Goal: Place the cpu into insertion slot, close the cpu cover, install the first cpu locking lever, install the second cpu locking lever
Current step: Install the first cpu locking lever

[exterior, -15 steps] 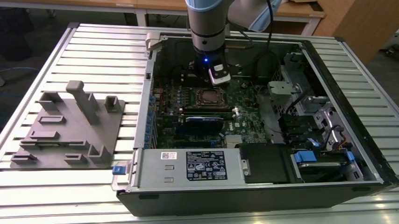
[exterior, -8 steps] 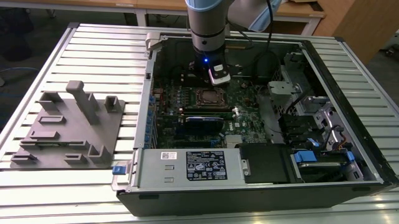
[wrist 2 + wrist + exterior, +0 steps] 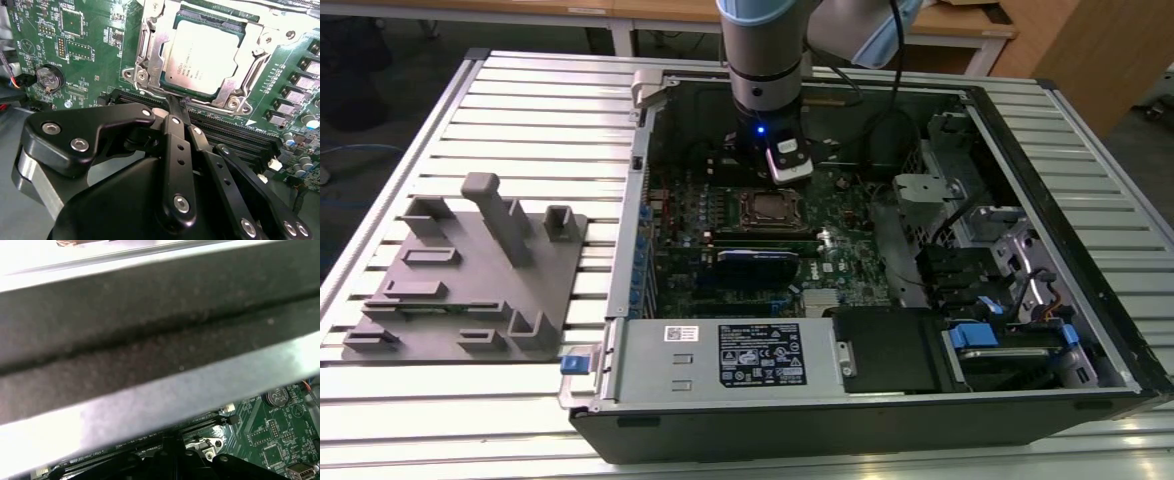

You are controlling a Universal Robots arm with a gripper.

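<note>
1. The computer case lies open on its side, and the arm reaches down into it.
2. The green motherboard covers the case floor. The insertion slot sits near the board's middle, just beside the long black memory slots.
3. The gripper hangs low over the slot's edge on the memory-slot side. Its claw is clenched, tips pressed together, and I see nothing caught between them.
4. The cpu cover lies flat on the slot, framing the chip.
5. The cpu rests square inside the slot, with its grey top showing through the cover's window.
6. A thin lever rod runs along the slot's side edge; I cannot tell whether it is latched.

The work in hand looks like lever locking. To do it well, the closed tips should bear on the rod alone and push steadily sideways under the hook. They should stay off the cover and the board's parts.
</note>
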